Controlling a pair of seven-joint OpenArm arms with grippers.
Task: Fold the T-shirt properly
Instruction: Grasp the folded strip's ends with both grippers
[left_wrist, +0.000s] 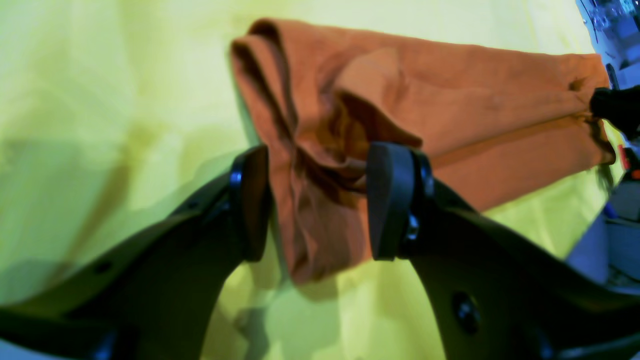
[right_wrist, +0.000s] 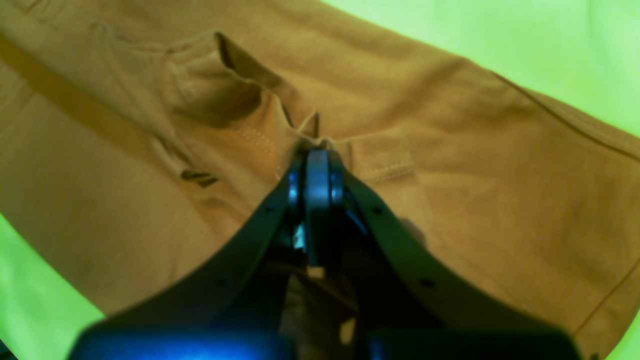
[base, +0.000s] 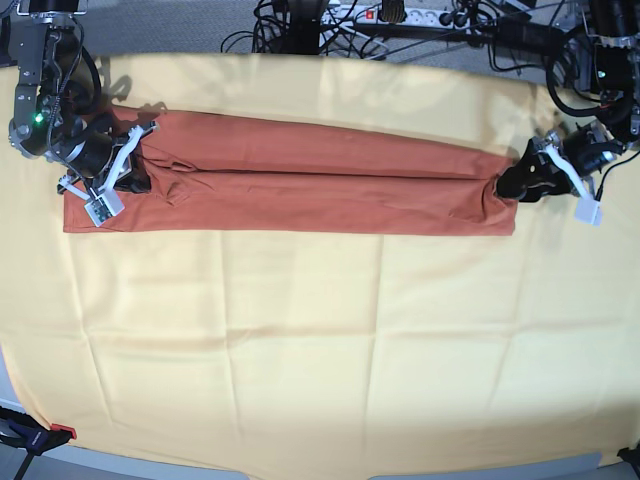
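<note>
While the T-shirt (base: 300, 185) lies as a long, narrow band across the far part of the yellow cloth (base: 300, 340), each arm stands at one of its ends. The band runs almost parallel to the far edge of the cloth, from near its left edge to near its right edge, and its two long sides are folded in so that they meet along a middle seam.

At the left end of the band in the base view, the right gripper (right_wrist: 317, 155) is clenched on a small bunch of the fabric — in its wrist view the jaws are pressed together with the fabric puckered at their tips.

At the other end, the left gripper (left_wrist: 317, 200) has its jaws about half open. The crumpled end of the T-shirt sits between the two pads (left_wrist: 387, 200), and the fabric seems to touch the pads — I cannot tell if they really squeeze it.
</note>
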